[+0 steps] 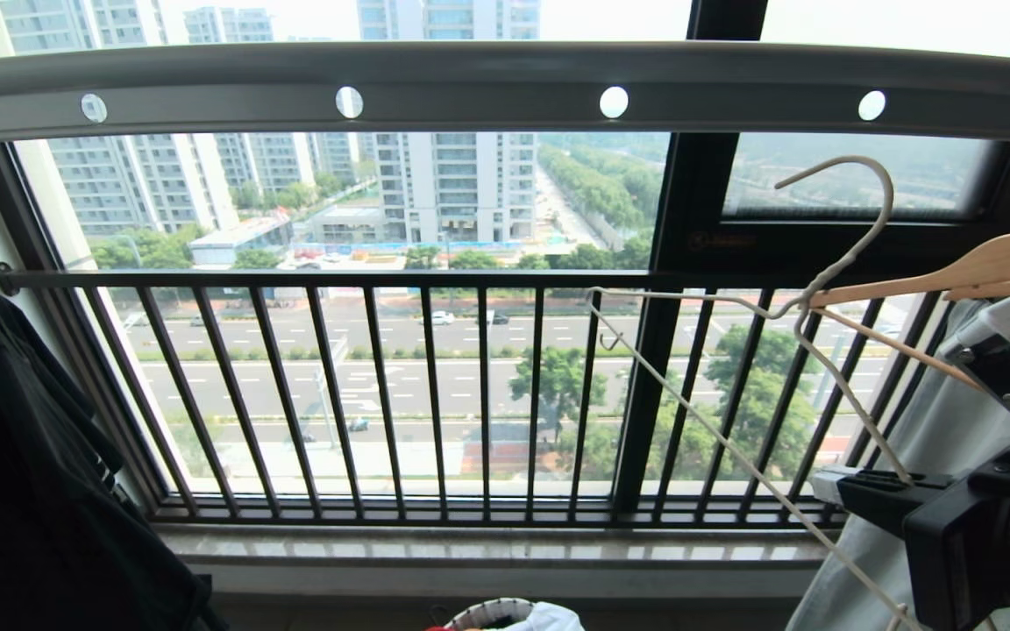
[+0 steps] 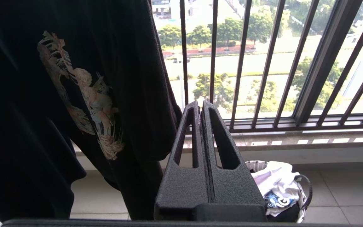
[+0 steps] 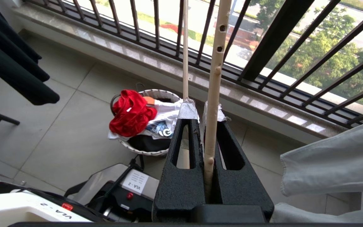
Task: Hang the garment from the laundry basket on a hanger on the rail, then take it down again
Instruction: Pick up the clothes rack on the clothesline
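Across the top of the head view runs the rail point(image 1: 487, 83), a wide grey bar with round holes, spanning the window above the black balcony railing point(image 1: 382, 280). At the far left hangs a black T-shirt point(image 1: 23, 473) on a wooden hanger; a pale grey-white garment point(image 1: 899, 456) hangs at the far right under another light-wood hanger point(image 1: 970, 272).

Down on the tiled floor just beside the window ledge stands the laundry basket point(image 3: 161, 94), round, white and woven. The garment point(image 3: 131, 113), red and crumpled, lies heaped on one side of the basket's top, overhanging the rim, with a white printed piece point(image 3: 165, 121) beside it.

The right gripper point(image 1: 895, 486) sits low at the right of the head view, its jaws clamped narrowly on the hanger point(image 1: 812, 298), a thin cream-white wire one. That hanger is held aloft with its long hook point(image 1: 864, 188) below the rail and clear of it.

The left gripper point(image 2: 200, 105) is parked near the black T-shirt, fingers pressed together with nothing between them.
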`<state>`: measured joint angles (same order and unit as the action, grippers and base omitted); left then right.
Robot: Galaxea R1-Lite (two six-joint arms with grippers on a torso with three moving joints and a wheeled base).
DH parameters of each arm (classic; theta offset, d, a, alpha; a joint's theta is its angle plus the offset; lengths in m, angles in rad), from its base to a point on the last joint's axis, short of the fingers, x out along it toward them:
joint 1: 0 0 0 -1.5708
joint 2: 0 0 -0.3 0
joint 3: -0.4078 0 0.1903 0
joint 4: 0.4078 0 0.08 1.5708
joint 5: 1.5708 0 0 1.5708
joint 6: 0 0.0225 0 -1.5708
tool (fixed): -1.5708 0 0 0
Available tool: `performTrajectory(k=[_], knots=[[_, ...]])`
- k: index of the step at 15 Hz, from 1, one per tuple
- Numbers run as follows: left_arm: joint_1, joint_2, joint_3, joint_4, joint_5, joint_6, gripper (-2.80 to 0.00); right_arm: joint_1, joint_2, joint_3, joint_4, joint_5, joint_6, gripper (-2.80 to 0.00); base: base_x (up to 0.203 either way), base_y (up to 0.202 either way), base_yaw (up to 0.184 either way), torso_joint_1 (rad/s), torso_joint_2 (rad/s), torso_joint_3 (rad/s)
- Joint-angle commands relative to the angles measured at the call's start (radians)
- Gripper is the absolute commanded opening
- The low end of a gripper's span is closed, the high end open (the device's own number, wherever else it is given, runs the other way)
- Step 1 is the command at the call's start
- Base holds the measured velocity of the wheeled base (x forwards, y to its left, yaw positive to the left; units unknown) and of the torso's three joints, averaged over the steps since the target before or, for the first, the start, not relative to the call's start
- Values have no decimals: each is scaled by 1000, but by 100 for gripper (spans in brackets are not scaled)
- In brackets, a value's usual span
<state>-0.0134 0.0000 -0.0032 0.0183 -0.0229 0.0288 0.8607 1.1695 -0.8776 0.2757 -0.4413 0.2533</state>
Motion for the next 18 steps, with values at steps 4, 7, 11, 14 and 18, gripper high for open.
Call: performTrajectory(k=[4, 7, 11, 14, 18], knots=[[0, 0, 0, 0, 0, 0, -280, -66, -19, 202, -225, 102, 9, -280, 0, 0, 0, 0, 0, 0], [0, 0, 0, 0, 0, 0, -280, -130, -11, 260, -287, 108, 7, -280, 0, 0, 0, 0, 0, 0], [0, 0, 0, 0, 0, 0, -280, -138, -13, 273, -293, 108, 9, -280, 0, 0, 0, 0, 0, 0], [0, 2, 0, 0, 0, 0, -280, -140, -17, 281, -293, 107, 7, -280, 0, 0, 0, 0, 0, 0], [0, 0, 0, 0, 0, 0, -280, -140, -22, 281, -293, 105, 6, -280, 0, 0, 0, 0, 0, 0]])
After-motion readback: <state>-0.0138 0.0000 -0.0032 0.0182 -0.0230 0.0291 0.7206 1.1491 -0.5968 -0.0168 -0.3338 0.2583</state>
